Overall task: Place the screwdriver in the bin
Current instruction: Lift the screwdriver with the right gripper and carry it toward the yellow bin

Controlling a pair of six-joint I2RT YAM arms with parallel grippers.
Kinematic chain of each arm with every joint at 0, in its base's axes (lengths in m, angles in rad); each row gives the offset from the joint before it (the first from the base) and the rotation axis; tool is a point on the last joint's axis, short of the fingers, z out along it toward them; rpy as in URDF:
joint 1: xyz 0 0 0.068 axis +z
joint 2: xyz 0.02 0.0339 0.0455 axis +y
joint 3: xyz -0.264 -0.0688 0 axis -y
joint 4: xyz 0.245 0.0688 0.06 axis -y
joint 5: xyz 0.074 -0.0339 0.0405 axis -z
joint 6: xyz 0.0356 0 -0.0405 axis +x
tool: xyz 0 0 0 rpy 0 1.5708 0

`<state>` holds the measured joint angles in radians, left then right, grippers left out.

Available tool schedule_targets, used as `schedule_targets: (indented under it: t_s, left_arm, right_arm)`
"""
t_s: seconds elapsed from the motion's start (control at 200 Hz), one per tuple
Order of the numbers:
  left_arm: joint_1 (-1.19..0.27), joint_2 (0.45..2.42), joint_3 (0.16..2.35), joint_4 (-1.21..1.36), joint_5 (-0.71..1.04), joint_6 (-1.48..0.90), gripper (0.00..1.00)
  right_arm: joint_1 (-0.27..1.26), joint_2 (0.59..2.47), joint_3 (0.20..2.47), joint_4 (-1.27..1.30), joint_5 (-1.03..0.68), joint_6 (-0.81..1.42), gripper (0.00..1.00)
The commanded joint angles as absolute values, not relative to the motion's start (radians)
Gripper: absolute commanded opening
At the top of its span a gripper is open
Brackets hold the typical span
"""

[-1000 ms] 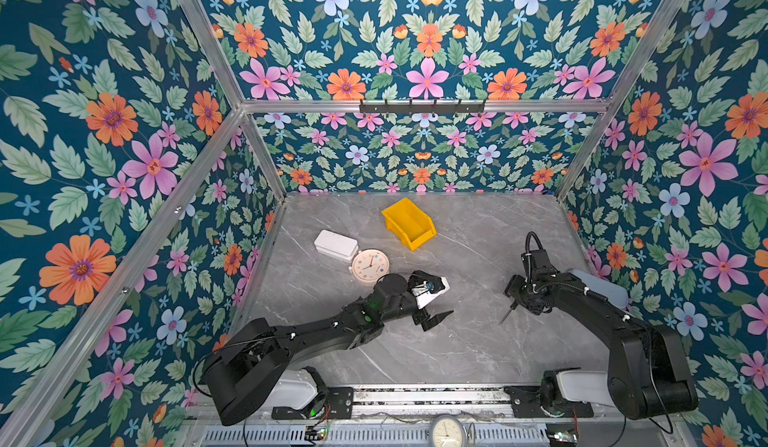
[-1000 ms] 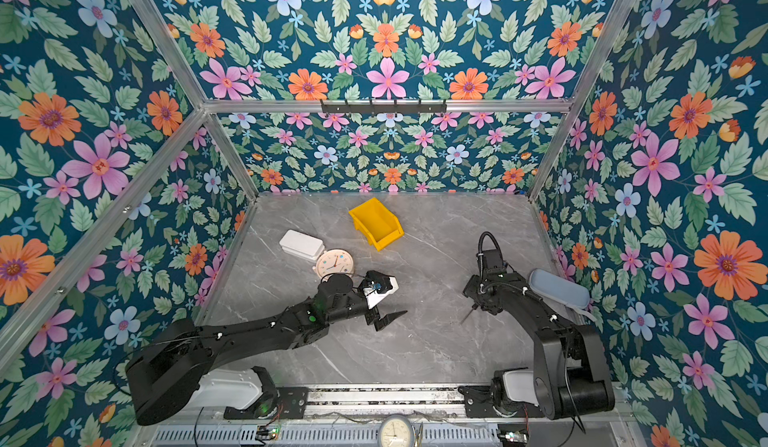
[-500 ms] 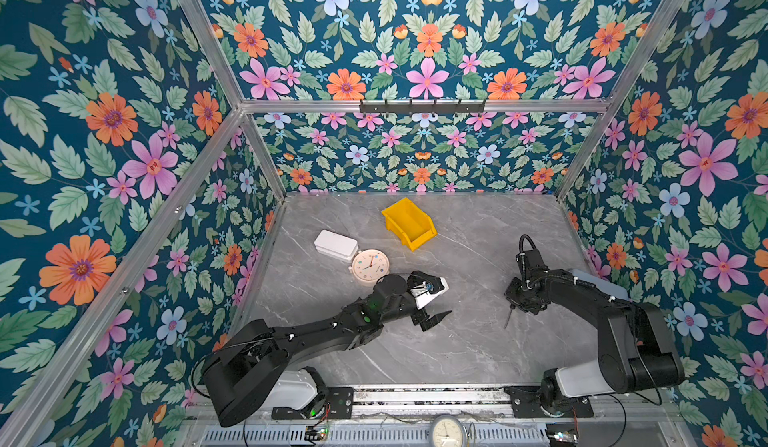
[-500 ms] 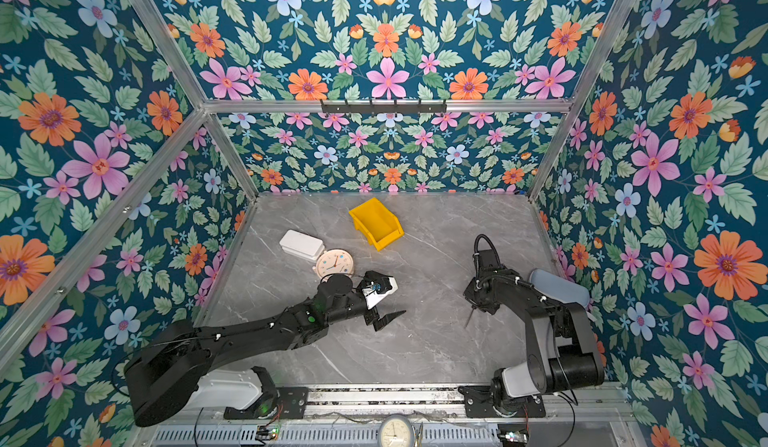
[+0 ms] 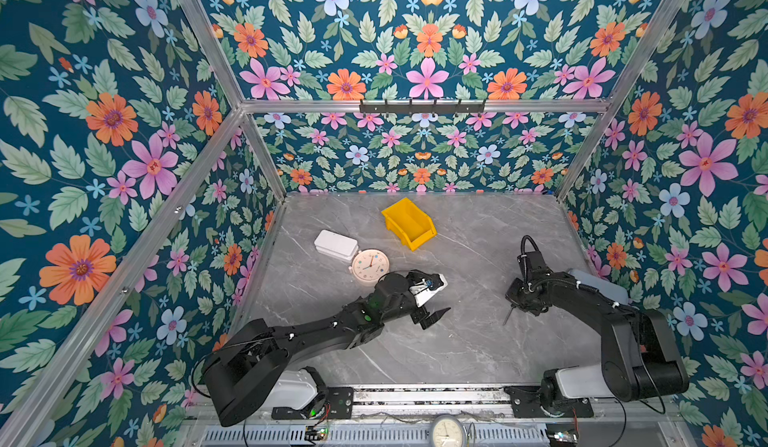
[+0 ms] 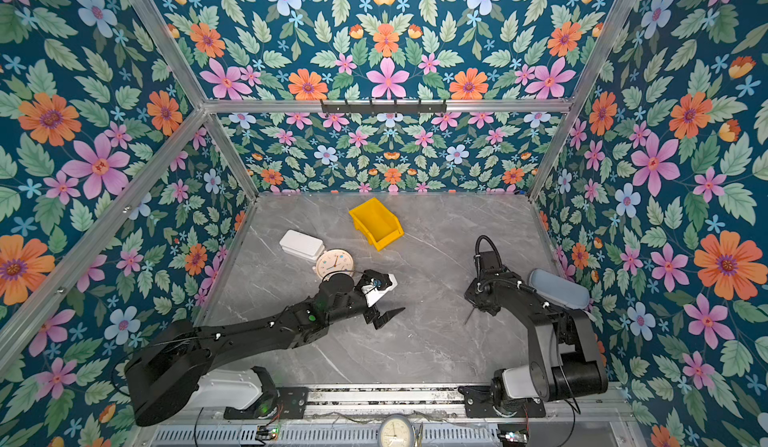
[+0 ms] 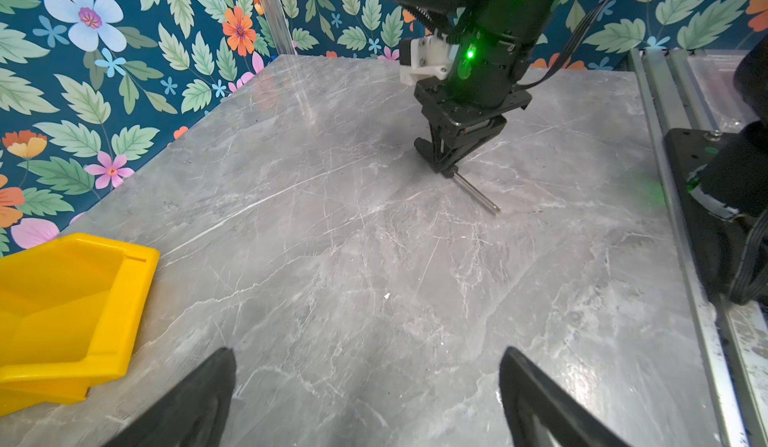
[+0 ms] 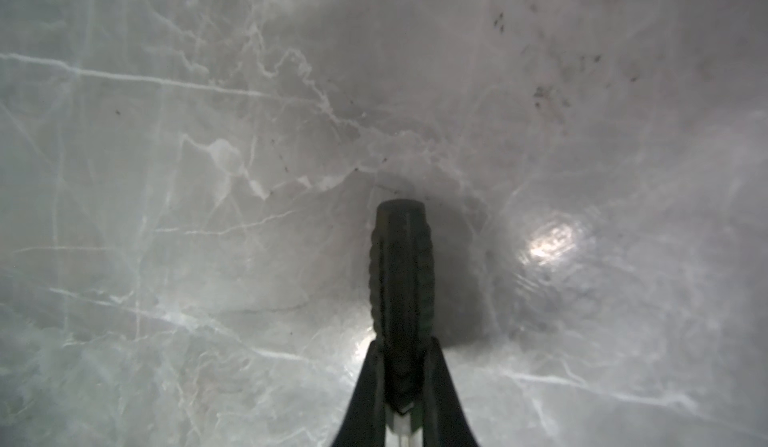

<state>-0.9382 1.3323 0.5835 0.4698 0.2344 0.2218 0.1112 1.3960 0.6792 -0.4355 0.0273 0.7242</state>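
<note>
The screwdriver lies low over the grey marble table at the right. Its black handle is clamped between the fingers of my right gripper, which is shut on it. The thin metal shaft pokes out below the right gripper toward the table's front, and the left wrist view shows the shaft with its tip at the surface. The yellow bin stands open-topped at the back middle. My left gripper hovers open over the table's centre, holding nothing.
A round peach clock and a flat white box lie left of centre, just behind the left wrist. A grey-blue case rests by the right wall behind the right arm. Floral walls enclose three sides.
My right gripper has stayed shut on the screwdriver's handle, and its wrist shifted slightly. The left arm has stayed put.
</note>
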Motion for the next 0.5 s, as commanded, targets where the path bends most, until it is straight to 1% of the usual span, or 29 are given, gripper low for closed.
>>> schedule_targets:
  t_s: [0.0,0.22,0.495]
  left_arm:
    - [-0.939,1.334,0.590,0.474,0.227,0.190,1.00]
    - [-0.937,1.319,0.593,0.452,0.225,0.185,1.00]
    - [-0.924,1.281,0.585,0.407,0.196,0.184,1.00]
  right_arm:
    - [0.112,1.366,0.676,-0.435,0.049,0.696,0.00]
    - [0.124,1.308,0.677,-0.370,0.041,0.616,0.00]
    - [0.178,1.313,0.750,-0.322,0.022,0.525,0.00]
